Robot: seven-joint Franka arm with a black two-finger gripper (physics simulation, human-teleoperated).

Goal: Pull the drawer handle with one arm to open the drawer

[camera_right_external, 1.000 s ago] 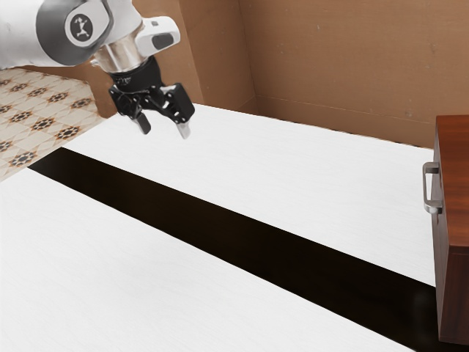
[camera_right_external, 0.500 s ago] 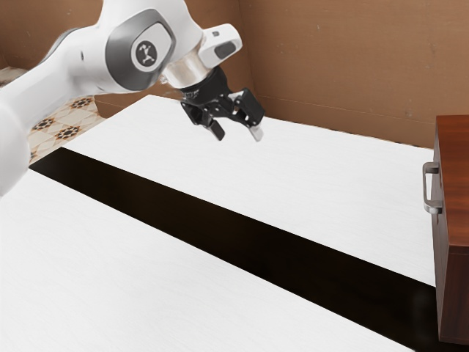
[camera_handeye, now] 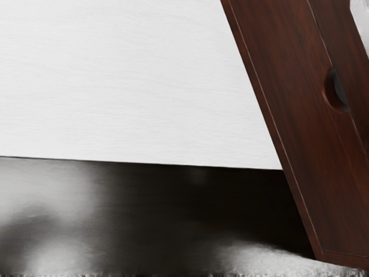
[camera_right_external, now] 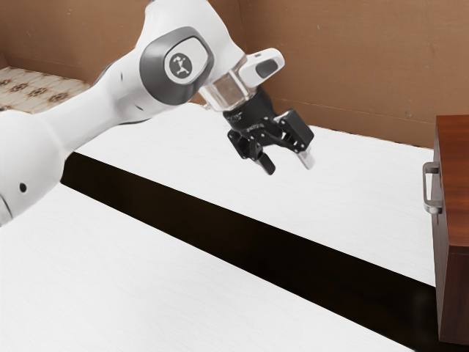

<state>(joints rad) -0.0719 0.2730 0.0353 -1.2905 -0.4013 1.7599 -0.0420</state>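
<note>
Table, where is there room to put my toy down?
The white tabletop this side of the black stripe is bare. So is the white part between stripe and wall. Only the exterior view's right edge is crowded, by the drawer cabinet.

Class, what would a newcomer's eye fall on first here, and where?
A white robot arm reaches in from the exterior view's upper left, its black gripper open above the white table. At that view's right edge stands a dark wooden cabinet with a metal handle, well apart from the gripper.

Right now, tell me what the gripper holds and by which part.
Nothing: the gripper is open in mid-air over the table, apart from the drawer handle.
</note>
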